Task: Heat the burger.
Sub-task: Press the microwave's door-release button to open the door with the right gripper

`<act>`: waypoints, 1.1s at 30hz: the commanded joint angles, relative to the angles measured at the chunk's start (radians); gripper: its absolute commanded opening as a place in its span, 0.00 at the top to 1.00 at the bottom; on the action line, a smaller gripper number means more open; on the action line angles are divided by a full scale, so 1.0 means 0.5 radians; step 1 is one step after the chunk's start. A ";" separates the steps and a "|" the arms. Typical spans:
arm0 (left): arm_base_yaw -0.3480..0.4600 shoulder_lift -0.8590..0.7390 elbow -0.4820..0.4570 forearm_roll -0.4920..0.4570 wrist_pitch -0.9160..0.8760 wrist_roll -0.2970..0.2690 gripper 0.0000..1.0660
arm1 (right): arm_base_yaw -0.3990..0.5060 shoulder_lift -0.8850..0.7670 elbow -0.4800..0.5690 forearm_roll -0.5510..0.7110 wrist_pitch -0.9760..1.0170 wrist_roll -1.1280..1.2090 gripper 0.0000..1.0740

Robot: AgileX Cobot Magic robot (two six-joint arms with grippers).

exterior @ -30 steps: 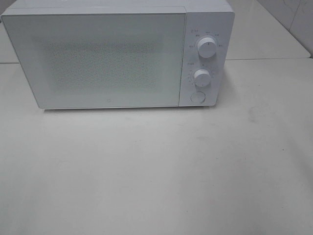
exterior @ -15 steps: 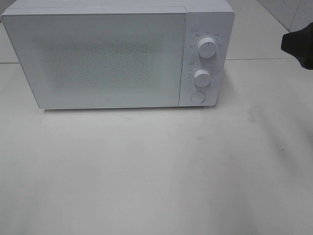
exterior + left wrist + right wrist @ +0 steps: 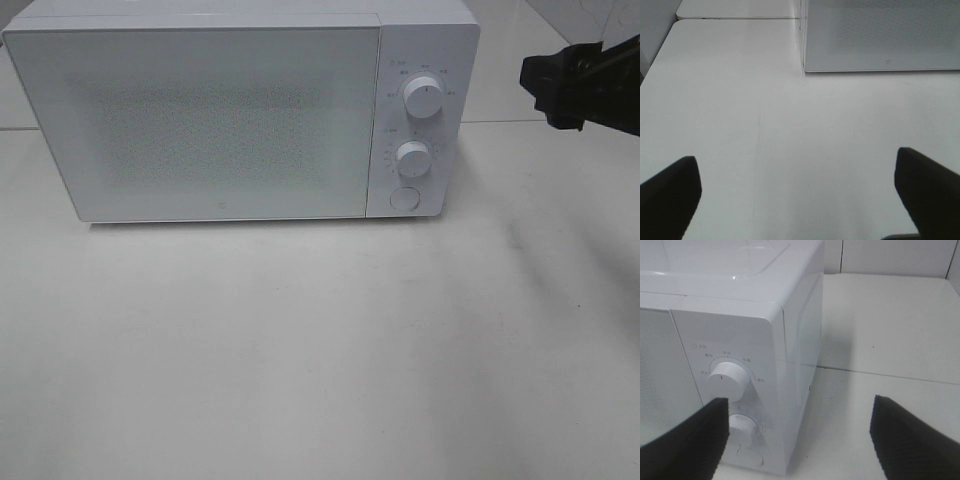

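The burger is out of view in every frame. A white microwave stands at the back of the table with its door shut. Its control panel carries an upper knob, a lower knob and a round button. My right gripper hovers to the right of the panel, level with the upper knob. It is open and holds nothing. My left gripper is open over bare table, in front of the microwave's left corner.
The white tabletop spreads in front of the microwave. A seam between two tables runs behind on the right. Tiled wall shows at the far right corner.
My right gripper has come in from the right edge of the exterior view and moved left toward the control panel. The microwave has not changed.
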 commanded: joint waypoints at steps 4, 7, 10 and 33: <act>0.002 -0.038 0.008 0.006 -0.020 -0.012 0.08 | -0.010 0.160 0.258 0.370 -0.756 -0.338 0.30; 0.002 -0.038 0.008 0.006 -0.020 -0.012 0.08 | 0.000 0.218 0.332 0.522 -0.908 -0.408 0.30; 0.002 -0.038 0.008 0.006 -0.020 -0.012 0.08 | 0.100 0.266 0.388 0.642 -1.008 -0.458 0.30; 0.002 -0.038 0.008 0.006 -0.020 -0.012 0.08 | 0.946 0.814 0.390 1.510 -1.518 -0.700 0.30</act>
